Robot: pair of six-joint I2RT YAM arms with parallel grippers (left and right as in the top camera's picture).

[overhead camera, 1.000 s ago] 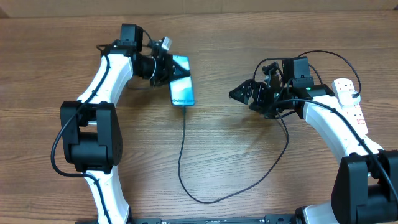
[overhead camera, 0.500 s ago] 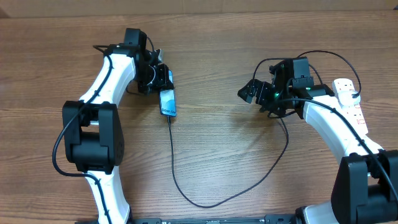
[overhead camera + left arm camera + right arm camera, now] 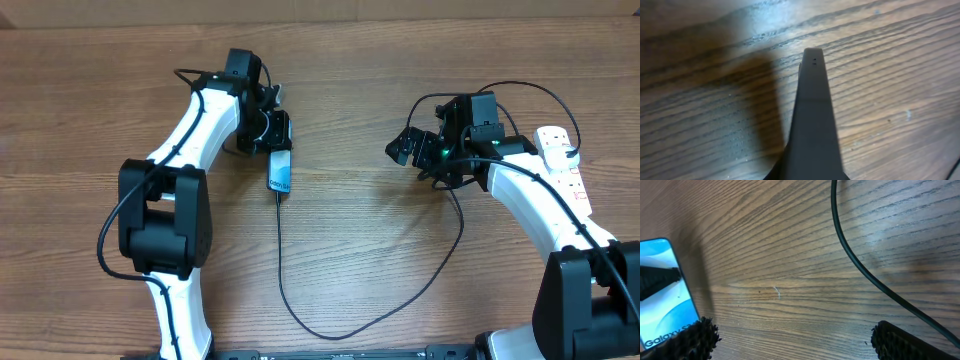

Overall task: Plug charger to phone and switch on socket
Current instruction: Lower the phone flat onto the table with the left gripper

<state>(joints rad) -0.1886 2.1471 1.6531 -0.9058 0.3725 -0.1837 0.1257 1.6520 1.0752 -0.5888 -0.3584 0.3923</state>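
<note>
My left gripper (image 3: 272, 138) is clamped on the upper end of the phone (image 3: 280, 173), which is turned partly on edge left of centre with its screen lit. The charger (image 3: 283, 270) tip meets the phone's lower end; the cable drops toward me, loops near the front edge and climbs under my right arm, beside my right gripper (image 3: 403, 150), jaws spread wide and free. The socket (image 3: 562, 150) lies far right on the table (image 3: 380, 70), half hidden by that arm.

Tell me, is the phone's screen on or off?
On. The phone glows light blue in the right wrist view, and the word Galaxy shows on it.
</note>
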